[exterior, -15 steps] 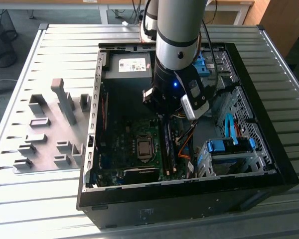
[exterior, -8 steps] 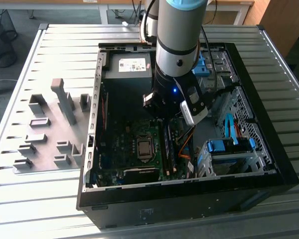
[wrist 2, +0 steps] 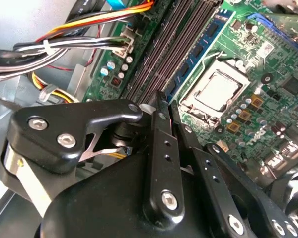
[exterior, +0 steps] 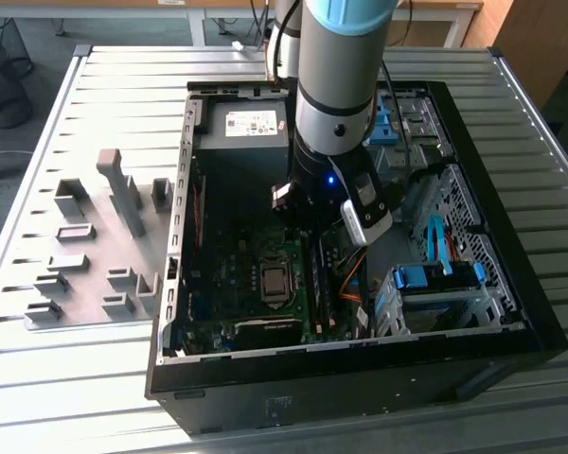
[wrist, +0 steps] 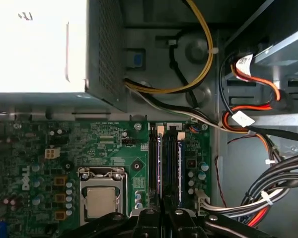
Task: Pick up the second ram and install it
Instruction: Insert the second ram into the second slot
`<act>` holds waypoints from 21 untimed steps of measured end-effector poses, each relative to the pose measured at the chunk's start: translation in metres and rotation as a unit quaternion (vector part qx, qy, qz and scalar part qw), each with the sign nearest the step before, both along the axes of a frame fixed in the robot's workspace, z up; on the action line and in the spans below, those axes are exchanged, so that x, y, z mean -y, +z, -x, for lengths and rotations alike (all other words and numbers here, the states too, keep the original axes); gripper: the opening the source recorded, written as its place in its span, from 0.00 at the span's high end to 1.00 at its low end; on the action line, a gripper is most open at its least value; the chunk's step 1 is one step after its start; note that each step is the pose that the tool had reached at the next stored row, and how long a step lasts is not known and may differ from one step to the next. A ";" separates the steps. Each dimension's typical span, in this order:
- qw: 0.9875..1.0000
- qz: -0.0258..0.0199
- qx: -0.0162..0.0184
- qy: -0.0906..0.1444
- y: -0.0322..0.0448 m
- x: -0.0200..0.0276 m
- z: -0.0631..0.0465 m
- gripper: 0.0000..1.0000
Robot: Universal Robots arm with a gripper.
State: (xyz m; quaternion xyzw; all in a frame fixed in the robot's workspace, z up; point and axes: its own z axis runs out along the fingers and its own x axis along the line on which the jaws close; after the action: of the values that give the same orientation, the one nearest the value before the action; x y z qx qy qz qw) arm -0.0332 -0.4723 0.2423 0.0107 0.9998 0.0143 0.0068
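Observation:
My gripper (wrist: pixel 164 214) is down inside the open computer case (exterior: pixel 511 312), over the near end of the motherboard's memory slots. Its two black fingers (wrist 2: pixel 160 116) lie close together, shut, and I see nothing between them. Two long thin sticks stand edge-up side by side in the slots, one (wrist: pixel 156 158) beside the other (wrist: pixel 175 158). I cannot tell which of them is the second ram. The same slot rows (wrist 2: pixel 171 47) run away from the fingertips in the second wrist view. In the exterior view they lie as a dark strip (exterior: pixel 320 284) just below the arm's wrist.
The processor socket (wrist: pixel 100 201) sits beside the slots. Bundled cables (wrist: pixel 268 198) and orange-red leads crowd the slots' other side. The power supply (exterior: pixel 251 128) fills the case's far corner and a drive cage with blue clips (exterior: pixel 435 284) its right. Grey fixture blocks (exterior: pixel 85 255) stand outside.

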 end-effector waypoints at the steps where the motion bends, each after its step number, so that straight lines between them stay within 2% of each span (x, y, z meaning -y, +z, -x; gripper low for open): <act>1: 1.000 0.000 0.000 -0.001 -0.0017 0.0009 0.000 0.86; 5: 1.000 0.000 0.000 -0.007 -0.0074 0.0043 0.000 0.86; 7: 1.000 0.000 0.000 -0.010 -0.0102 0.0046 0.000 0.86; 13: 1.000 0.000 0.000 -0.011 -0.0111 0.0053 0.000 0.86; 21: 1.000 -0.001 0.000 -0.015 -0.0200 0.0061 0.000 0.86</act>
State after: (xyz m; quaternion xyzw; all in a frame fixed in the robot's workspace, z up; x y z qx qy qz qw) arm -0.0335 -0.4783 0.2223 0.0255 0.9995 0.0151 0.0070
